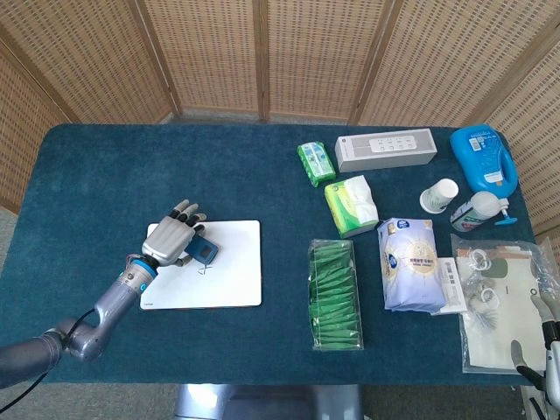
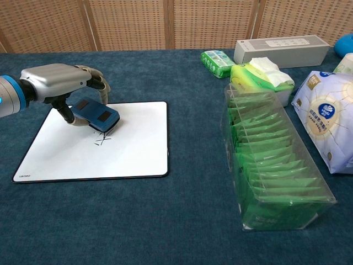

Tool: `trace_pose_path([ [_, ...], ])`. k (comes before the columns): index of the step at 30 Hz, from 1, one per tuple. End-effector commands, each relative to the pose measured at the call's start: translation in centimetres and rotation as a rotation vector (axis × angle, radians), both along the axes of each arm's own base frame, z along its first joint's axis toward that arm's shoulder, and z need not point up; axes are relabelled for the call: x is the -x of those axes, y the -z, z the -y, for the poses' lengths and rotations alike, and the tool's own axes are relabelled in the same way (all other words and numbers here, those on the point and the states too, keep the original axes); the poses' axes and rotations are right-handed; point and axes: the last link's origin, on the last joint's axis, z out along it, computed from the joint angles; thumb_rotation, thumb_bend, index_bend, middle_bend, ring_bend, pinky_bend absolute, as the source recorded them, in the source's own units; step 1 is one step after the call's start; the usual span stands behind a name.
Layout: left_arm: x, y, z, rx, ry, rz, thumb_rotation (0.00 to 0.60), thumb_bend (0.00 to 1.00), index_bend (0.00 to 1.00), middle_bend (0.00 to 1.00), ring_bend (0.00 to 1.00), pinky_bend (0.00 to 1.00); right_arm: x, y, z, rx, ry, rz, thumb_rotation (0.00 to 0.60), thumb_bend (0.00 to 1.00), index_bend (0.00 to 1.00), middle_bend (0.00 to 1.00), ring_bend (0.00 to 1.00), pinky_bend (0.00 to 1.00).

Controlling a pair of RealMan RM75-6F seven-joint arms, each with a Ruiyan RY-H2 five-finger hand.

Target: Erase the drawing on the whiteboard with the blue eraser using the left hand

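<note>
A white whiteboard [image 1: 229,278] [image 2: 127,148] lies flat at the table's front left. My left hand [image 1: 168,242] [image 2: 58,84] holds the blue eraser [image 1: 200,252] [image 2: 95,115] near the board's far left part, the eraser down on the board or just above it. A small black scribble [image 1: 200,269] [image 2: 102,140] shows on the board just in front of the eraser. Of my right hand [image 1: 544,337] only the fingers and part of the pale palm show at the lower right edge of the head view, beside the table.
A clear box of green packets [image 1: 334,295] [image 2: 270,165] stands right of the board. Behind it and to its right lie tissue packs [image 1: 351,206] [image 2: 258,77], a grey box [image 1: 386,150], a white-blue bag [image 1: 409,265], a cup [image 1: 439,196], bottles [image 1: 484,158] and a plastic bag [image 1: 503,300].
</note>
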Motion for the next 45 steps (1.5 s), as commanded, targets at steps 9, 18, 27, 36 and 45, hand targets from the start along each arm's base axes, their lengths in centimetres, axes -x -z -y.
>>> trace_pose_path([
  [9,0.1,0.9,0.2,0.024,0.004,-0.038,0.600,0.34,0.65,0.22,0.02,0.02,0.1,-0.2,-0.1,0.004,0.004,0.001,0.600,0.39,0.10,0.11,0.00,0.06],
  [18,0.0,0.6,2.0,0.069,0.044,-0.068,0.600,0.34,0.70,0.27,0.04,0.02,0.0,-0.2,-0.1,0.006,-0.001,0.001,0.600,0.39,0.10,0.11,0.00,0.06],
  [27,-0.3,0.1,3.6,0.121,0.058,-0.074,0.600,0.34,0.72,0.27,0.05,0.01,0.0,-0.3,-0.1,0.013,-0.003,-0.001,0.600,0.39,0.10,0.11,0.00,0.07],
  [36,-1.2,0.8,2.3,0.066,0.077,-0.070,0.600,0.34,0.72,0.24,0.04,0.01,0.3,-0.2,0.0,0.009,0.004,0.003,0.600,0.39,0.10,0.11,0.00,0.07],
  [45,-1.2,1.7,0.6,0.021,0.044,-0.060,0.600,0.34,0.72,0.23,0.03,0.00,0.4,-0.3,-0.3,0.012,0.011,0.005,0.600,0.39,0.10,0.11,0.00,0.07],
])
